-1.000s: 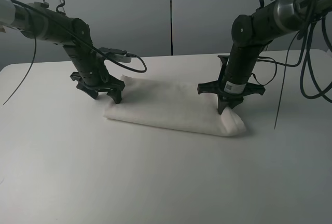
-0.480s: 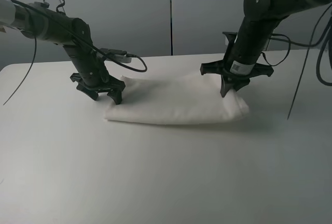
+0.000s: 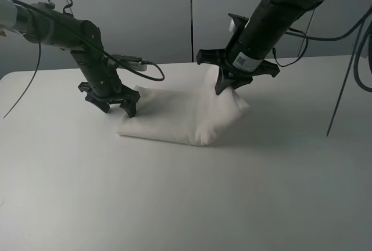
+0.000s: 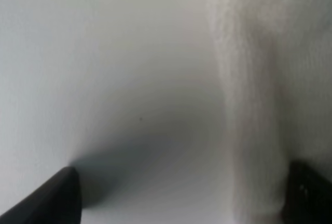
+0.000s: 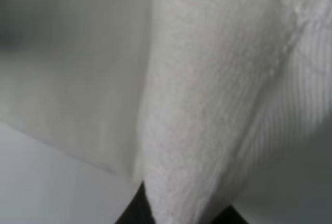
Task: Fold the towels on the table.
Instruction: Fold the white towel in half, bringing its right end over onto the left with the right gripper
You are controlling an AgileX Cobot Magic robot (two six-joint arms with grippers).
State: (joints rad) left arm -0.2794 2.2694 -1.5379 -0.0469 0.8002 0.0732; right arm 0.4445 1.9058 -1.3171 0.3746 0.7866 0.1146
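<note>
Right gripper [image 3: 221, 89] clamps the terry towel [image 3: 180, 118] by one raised end
Left gripper [image 3: 120, 110] rests released, jaws wide, at the other end, low over the table [image 3: 174, 204]

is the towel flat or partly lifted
Partly lifted: the right pincer holds one end of the towel up off the table; the rest lies on it.

Towel [image 3: 174, 117], off-white terry, one item.
Laid folded lengthwise on the white table [image 3: 174, 204], toward its far side; one end is raised above the rest.
</note>
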